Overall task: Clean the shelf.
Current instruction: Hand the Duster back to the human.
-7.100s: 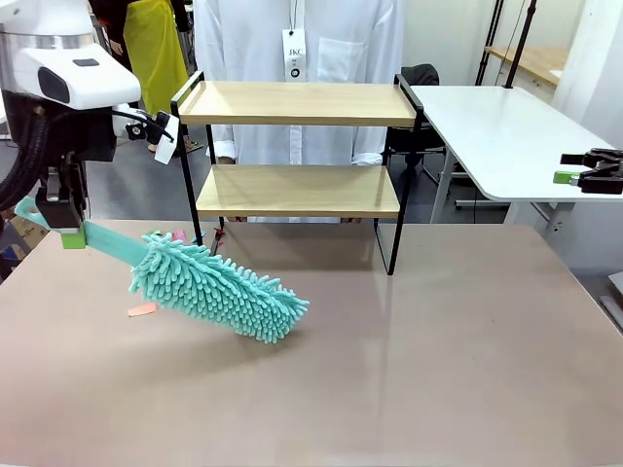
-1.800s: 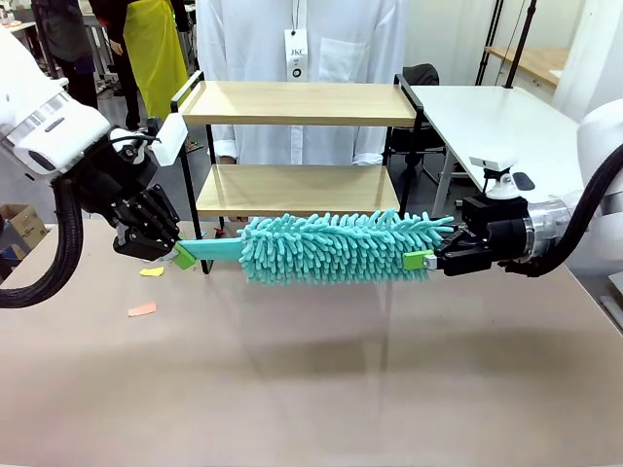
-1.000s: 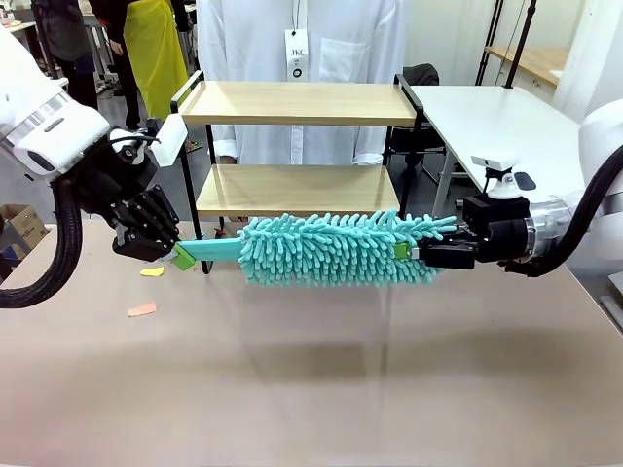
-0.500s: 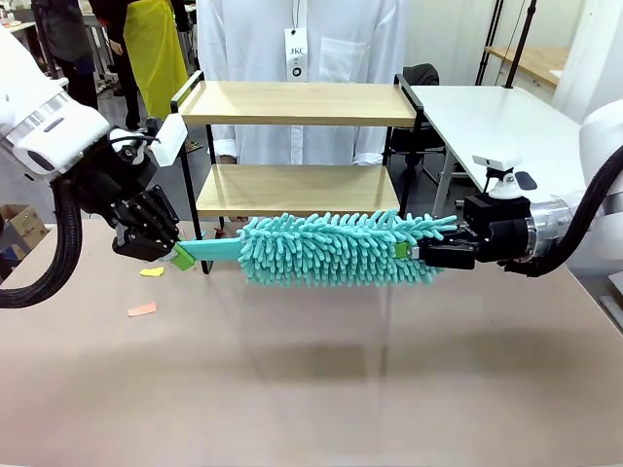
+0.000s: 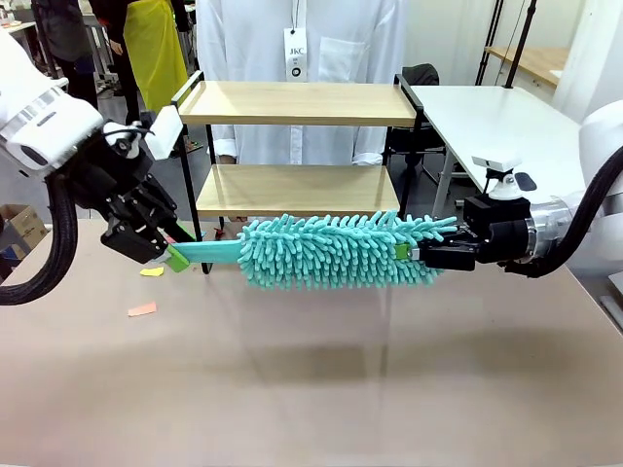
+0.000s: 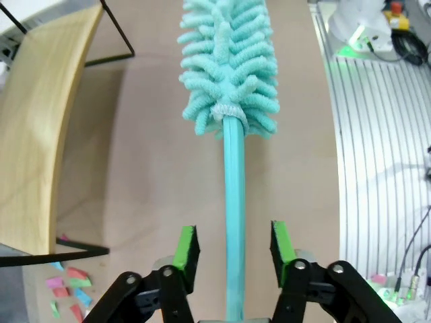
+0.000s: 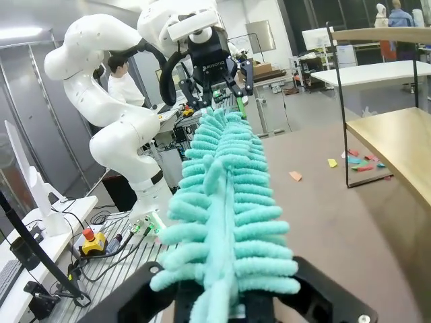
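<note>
Front view: the shelf, a two-tier wooden rack in a black frame, stands at 12 o'clock on the brown table, with a person in a white coat behind it. Just in front of it a teal duster hangs level above the tabletop, the right gripper at 3 o'clock clamped on its fluffy tip. At 9 o'clock the left gripper has its green pads spread wide on either side of the duster's handle, not gripping it. The main risk is that soft fibres make a poor hold: with the handle end unsupported, the duster could sag, twist or slip out onto the table. A careless retreat by the left arm could also clip the handle or the rack's black leg just beside it. Paper scraps lie at 8 o'clock.
</note>
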You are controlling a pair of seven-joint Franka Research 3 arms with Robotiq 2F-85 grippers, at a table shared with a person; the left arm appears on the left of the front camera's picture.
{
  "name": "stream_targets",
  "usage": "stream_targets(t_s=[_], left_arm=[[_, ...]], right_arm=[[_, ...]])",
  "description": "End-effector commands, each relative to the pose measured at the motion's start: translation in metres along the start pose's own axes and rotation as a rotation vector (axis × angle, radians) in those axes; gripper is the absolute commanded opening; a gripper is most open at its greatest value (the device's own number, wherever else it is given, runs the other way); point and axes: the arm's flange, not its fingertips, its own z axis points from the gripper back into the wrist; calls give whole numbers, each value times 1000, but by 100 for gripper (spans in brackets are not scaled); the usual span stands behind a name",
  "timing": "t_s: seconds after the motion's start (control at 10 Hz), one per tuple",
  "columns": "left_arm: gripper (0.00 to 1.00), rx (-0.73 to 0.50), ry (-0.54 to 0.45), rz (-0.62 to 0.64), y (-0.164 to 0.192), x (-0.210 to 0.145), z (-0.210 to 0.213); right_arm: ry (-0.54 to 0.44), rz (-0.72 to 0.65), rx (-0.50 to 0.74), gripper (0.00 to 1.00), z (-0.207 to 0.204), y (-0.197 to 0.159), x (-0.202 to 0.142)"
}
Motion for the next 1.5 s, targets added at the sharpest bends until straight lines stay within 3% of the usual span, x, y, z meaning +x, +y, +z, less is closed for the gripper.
stream_targets(t_s=[0.0, 0.1, 0.5, 0.8, 1.0, 1.1, 1.2, 1.4], left_arm=[[94, 5, -147, 7, -3, -11, 19], [100, 28, -206, 23, -3, -21, 33], [100, 123, -356, 56, -8, -96, 89], [100, 160, -435, 115, -14, -156, 109], [100, 146, -459, 126, -10, -161, 109], [100, 164, -406, 140, -11, -162, 122], [100, 164, -406, 140, -11, -162, 122], [100, 164, -406, 140, -11, -162, 122]], right_arm=[[-4, 2, -2, 0, 0, 0, 1], [-4, 2, -2, 0, 0, 0, 1], [-4, 2, -2, 0, 0, 0, 1], [-4, 2, -2, 0, 0, 0, 1], [-4, 2, -2, 0, 0, 0, 1], [-4, 2, -2, 0, 0, 0, 1], [0, -2, -1, 17, 0, 0, -1], [-29, 36, -43, 17, 14, 16, 42]])
